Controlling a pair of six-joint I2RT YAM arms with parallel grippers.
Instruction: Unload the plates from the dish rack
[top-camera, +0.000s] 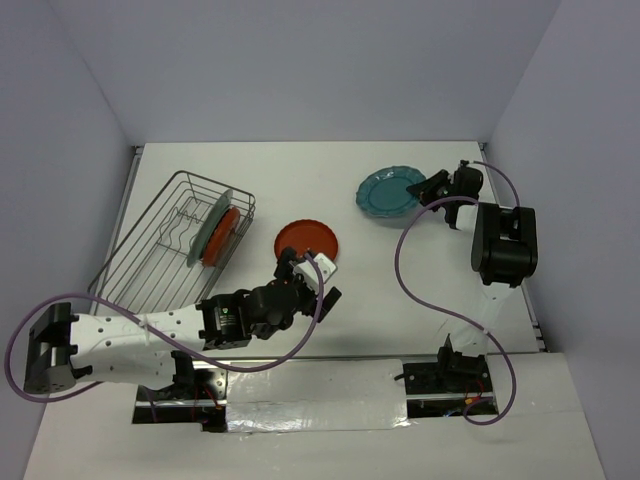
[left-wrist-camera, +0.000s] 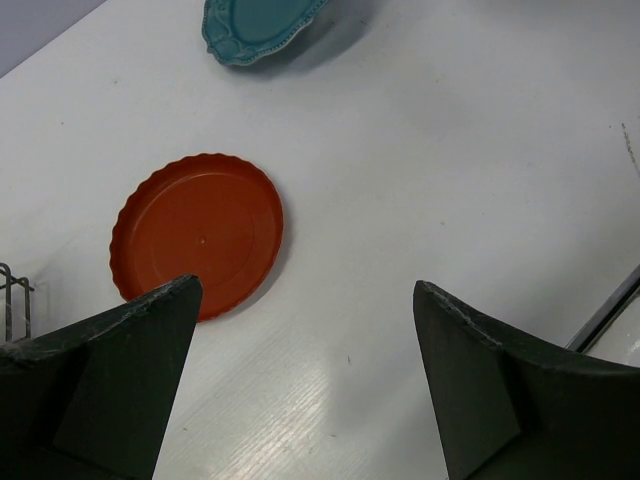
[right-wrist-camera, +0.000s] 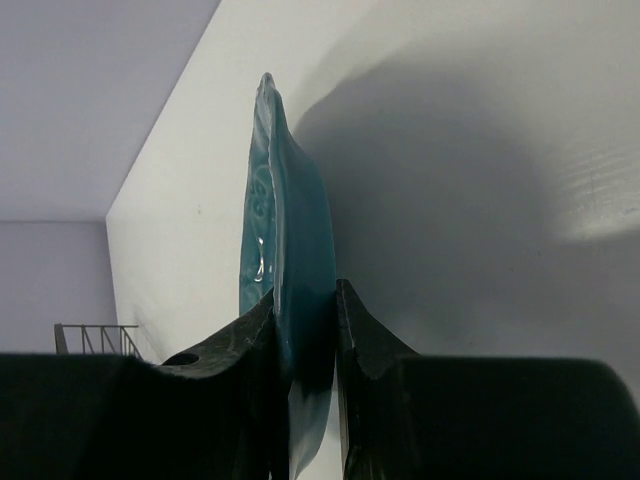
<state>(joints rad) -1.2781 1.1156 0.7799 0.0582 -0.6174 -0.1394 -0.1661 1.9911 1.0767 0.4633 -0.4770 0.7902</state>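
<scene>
Teal plate (right-wrist-camera: 285, 220) clamped between right fingers (right-wrist-camera: 230, 350); left fingers (left-wrist-camera: 120, 340) wide apart near red-orange plate (left-wrist-camera: 200, 235), dish rack (top-camera: 140, 255) alongside.

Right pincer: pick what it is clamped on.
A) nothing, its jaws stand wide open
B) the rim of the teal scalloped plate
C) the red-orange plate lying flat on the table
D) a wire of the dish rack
B: the right wrist view shows the right pincer shut on the rim of the teal scalloped plate, with one finger on each face of it.
</scene>
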